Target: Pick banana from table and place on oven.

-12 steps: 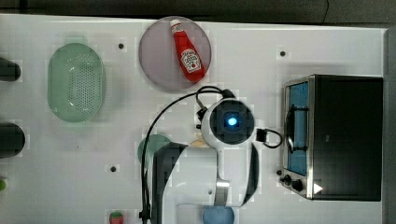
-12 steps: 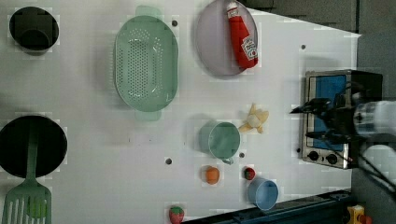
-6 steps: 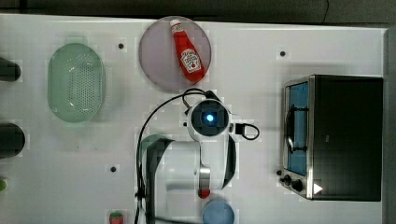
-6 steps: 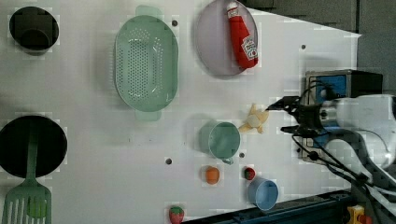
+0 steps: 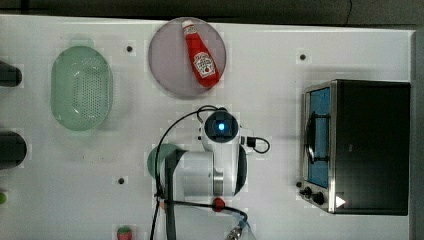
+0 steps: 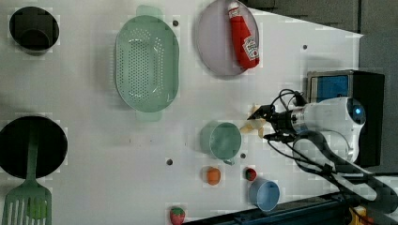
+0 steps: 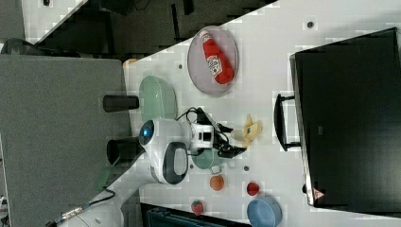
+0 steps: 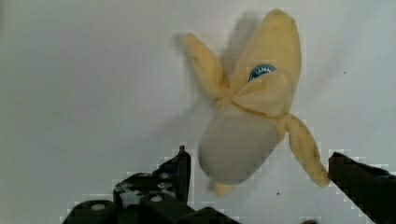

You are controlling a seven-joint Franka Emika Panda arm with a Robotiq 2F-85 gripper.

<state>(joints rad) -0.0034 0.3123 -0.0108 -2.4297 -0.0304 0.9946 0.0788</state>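
Approach step, pick not made yet. Banana (image 8: pixel 254 116) is lying on the white tabletop (image 5: pixel 280 50), out in the open between the green cup (image 6: pixel 221 139) and the oven (image 5: pixel 367 145); in the right view it sits just beside the oven's door handle (image 7: pixel 280 122) but apart from it. Claw (image 6: pixel 264 123) is spread to full width and has nothing in it. In the wrist view the two dark fingers (image 8: pixel 180 170) stand either side of the banana's whitish rounded end, and the far one sits very near one splayed peel flap; I can't tell if it's grazing it. In the left view the claw tips are right at the banana, apparently low over the tabletop, though how much height is left I can't say from here. Next move, as I read it: finish lining up so the fingers bracket the fat middle of the fruit rather than only the floppy flaps, drop the last bit, close, then lift and carry across to the oven's black top, which is bare. Risk points: the toy looks soft and lopsided, so a grip on a flap alone could let it swing or slip; the green cup is close on one side, and the oven handle is on the path, so it needs a clean lift before moving sideways. Ketchup bottle (image 5: pixel 201 61) on its round plate (image 5: pixel 167 60) is well clear, not a factor.
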